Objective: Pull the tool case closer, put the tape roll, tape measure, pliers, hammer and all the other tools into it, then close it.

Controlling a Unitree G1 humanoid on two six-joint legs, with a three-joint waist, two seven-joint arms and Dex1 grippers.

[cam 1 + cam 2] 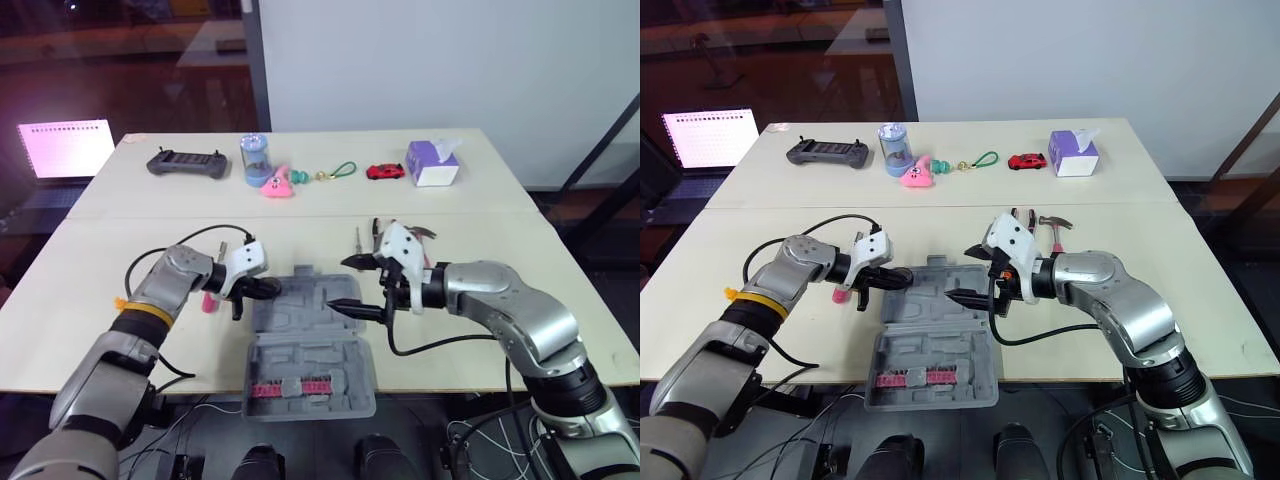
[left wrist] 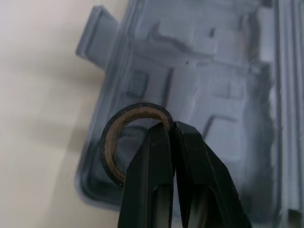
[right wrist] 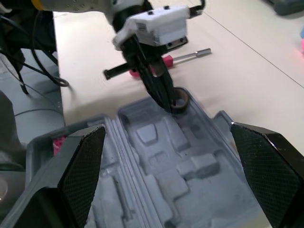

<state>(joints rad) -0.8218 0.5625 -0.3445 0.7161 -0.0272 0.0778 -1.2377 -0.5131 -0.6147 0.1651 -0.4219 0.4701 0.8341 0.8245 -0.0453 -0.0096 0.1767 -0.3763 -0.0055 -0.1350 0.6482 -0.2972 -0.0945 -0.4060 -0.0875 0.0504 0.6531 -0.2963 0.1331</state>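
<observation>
Along the far edge of the bench [image 1: 90, 300] sit a black controller [image 1: 186, 163], a blue jar [image 1: 254, 160], a pink toy [image 1: 276, 183], a green cord [image 1: 344, 170], a red toy car [image 1: 385, 171] and a tissue box [image 1: 433, 163], all well apart from the work. A laptop [image 1: 66, 148] glows off to the left. A pink-handled screwdriver [image 3: 185, 55] lies on the bench just beside the left gripper [image 1: 266, 289], and a hammer [image 1: 1055, 221] lies behind the right gripper [image 1: 347, 284]. The right gripper hangs over the right side of the tool case [image 1: 310, 350], its fingers [image 3: 83, 171] spread wide. The grey case lies open flat at the near edge, with moulded hollows and a row of pink bits [image 1: 290, 386] in its near half. The left fingers [image 2: 156, 156] pinch the tape roll [image 2: 135, 109], a thin black ring with a brown core, held on edge over the case's far left corner.
</observation>
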